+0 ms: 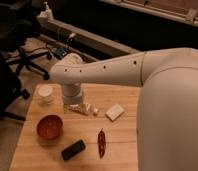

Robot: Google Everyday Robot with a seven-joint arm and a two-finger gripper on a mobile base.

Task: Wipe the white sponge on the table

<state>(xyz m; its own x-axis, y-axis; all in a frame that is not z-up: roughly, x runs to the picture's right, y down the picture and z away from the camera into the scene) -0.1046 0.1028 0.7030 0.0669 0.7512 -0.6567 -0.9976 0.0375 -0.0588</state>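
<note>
The white sponge [114,112], a small flat off-white rectangular block, lies flat on the light wooden plank table [123,149], right of the middle, with nothing touching it. The tool [73,103] hangs below the wrist of the white robot arm [107,70], well above the far part of the table, near the round white cup [45,94]. I cannot tell whether the tool is open or closed. Towards the front sit a round red bowl [49,126], a black phone [73,149] and a red chilli pepper [101,142].
</note>
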